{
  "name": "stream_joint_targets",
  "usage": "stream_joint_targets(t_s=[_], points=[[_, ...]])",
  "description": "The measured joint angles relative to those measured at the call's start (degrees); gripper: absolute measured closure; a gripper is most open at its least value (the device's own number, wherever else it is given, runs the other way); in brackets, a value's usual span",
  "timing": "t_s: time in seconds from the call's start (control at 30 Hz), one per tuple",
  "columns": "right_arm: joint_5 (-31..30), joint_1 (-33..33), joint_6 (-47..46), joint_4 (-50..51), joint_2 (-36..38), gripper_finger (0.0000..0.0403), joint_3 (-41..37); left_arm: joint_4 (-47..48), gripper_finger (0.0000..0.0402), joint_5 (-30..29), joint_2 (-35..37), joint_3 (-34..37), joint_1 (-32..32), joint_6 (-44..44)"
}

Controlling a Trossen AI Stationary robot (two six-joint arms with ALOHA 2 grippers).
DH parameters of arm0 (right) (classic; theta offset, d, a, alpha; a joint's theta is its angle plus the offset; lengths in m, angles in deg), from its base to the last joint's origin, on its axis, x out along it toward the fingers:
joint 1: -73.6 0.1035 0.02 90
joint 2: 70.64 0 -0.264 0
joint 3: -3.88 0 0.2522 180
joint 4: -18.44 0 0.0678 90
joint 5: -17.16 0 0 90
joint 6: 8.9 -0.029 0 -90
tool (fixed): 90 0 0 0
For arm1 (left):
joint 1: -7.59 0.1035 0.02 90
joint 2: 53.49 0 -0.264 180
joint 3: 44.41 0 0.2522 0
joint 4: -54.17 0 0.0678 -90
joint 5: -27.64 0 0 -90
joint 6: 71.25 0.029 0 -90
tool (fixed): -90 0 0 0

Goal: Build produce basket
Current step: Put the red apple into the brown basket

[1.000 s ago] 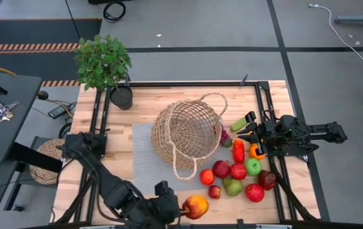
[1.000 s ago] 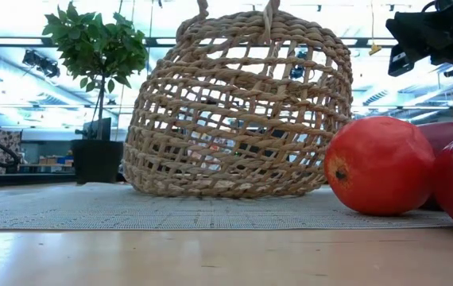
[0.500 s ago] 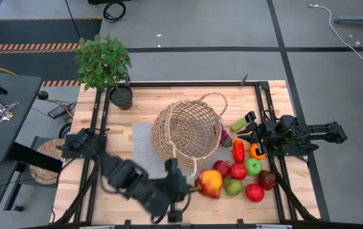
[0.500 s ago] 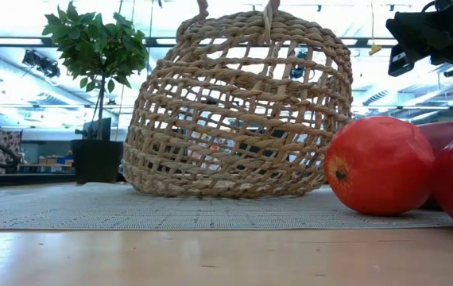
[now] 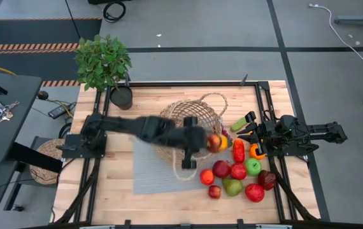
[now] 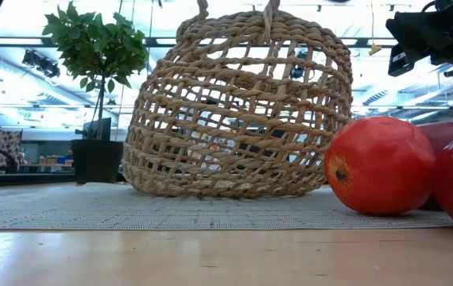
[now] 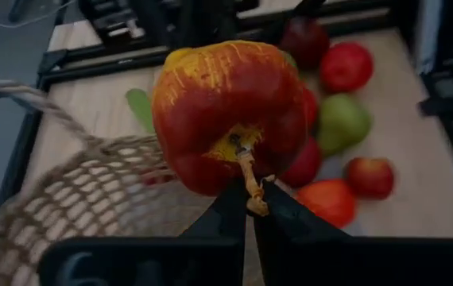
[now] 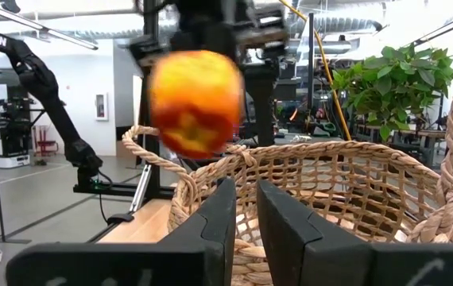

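A: Basket?
B: Standing upright on the grey mat, mid table. Both loop handles stand up from the rim.

A: Left gripper?
B: Reached across over the basket rim. Fingers closed on the stem of a red-and-yellow pepper. Pepper hangs in the air just above the rim, on the side toward the produce pile.

A: Right gripper?
B: Parked beside the basket, past the pile. Fingers slightly open, nothing between them. It looks into the basket mouth.

A: Rest of the produce?
B: On the table beside the basket: red apples, green apple, orange fruit, red pepper. Green cucumber just beside the right gripper. Something purple against the basket wall, can't tell what.
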Motion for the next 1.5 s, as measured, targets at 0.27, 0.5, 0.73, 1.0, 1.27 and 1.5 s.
stream_joint_targets(t_s=[0.27, 0.5, 0.73, 1.0, 1.27, 1.5], points=[[0.0, 0.0, 0.0, 0.0, 0.0, 0.0341, 0.0, -0.5, 0.0387, -0.5, 1.2, 0.0, 3.5, 9.0], [0.0, 0.0, 0.0, 0.0, 0.0, 0.0341, 0.0, 2.0, 0.0387, -11.9, 3.2, 0.0, 3.0, 22.8], [0.0, 0.0, 0.0, 0.1, 0.0, 0.0341, 0.0, 3.6, 0.0385, -21.9, 3.5, 0.0, 3.0, 40.1], [0.0, 0.0, 0.0, 0.0, 0.0, 0.0341, 0.0, 3.5, 0.0383, -24.3, 3.5, 0.0, 3.2, 62.8], [0.0, 0.0, 0.0, 0.0, 0.0, 0.0341, 0.0, 3.4, 0.0386, -25.6, 3.5, 0.0, 3.6, 79.5], [0.0, 0.0, 0.0, 0.0, 0.0, 0.0341, 0.0, 2.3, 0.0385, -27.0, 3.5, 0.0, 3.5, 93.5]])
